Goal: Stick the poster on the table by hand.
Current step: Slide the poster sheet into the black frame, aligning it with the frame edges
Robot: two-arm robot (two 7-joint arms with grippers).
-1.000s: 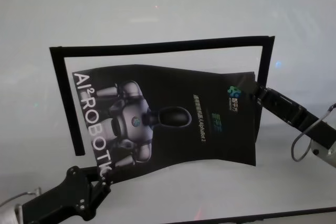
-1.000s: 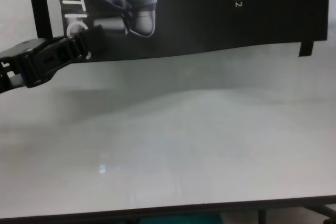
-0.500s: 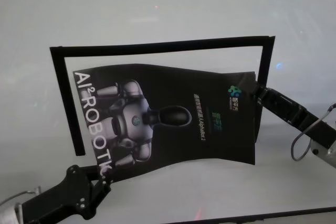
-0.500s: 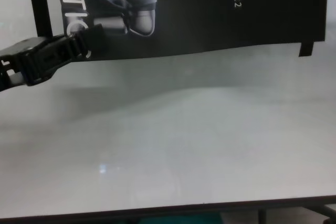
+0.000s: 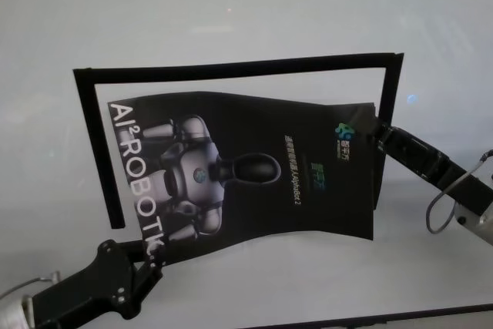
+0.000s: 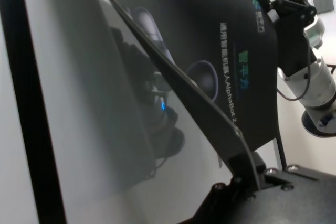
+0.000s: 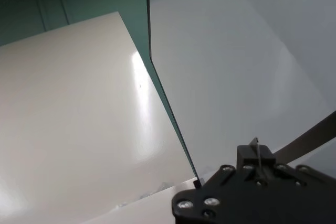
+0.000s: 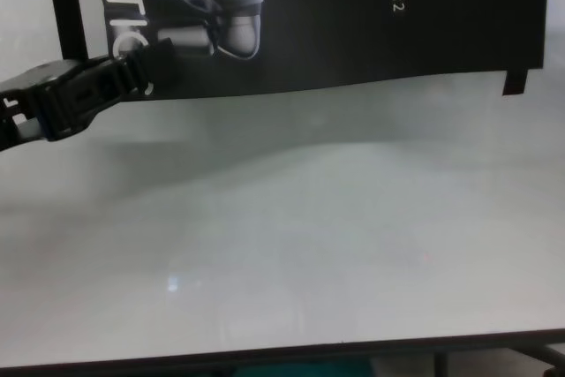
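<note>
Poster, a large flexible black sheet printed with a silver-grey robot, white "AlphaBot 2" text and big white letters along its left side, hangs in the middle of the head view, held off the glossy white table between two hands and sagging slightly between them. In the left wrist view its near edge rises clear of the surface and casts a soft reflection below, so I judge it is not yet lying flat. The black left hand, at the lower left of the head view, is clamped on the poster's lower left corner beside the white lettering; the chest view shows the same pinch at the left of the frame. The black right hand, at the right of the head view, is closed on the poster's right edge near the small coloured logo. Around the sheet, narrow black strips mark a rectangular outline on the table: one along the top, one down the left, one down the right. Over the last second the poster has stayed almost in place and its lower edge has kept its curve, while both hands keep their grip. That suggests the sheet is being held over the outline; lowering and pressing it down remain to be done.
</note>
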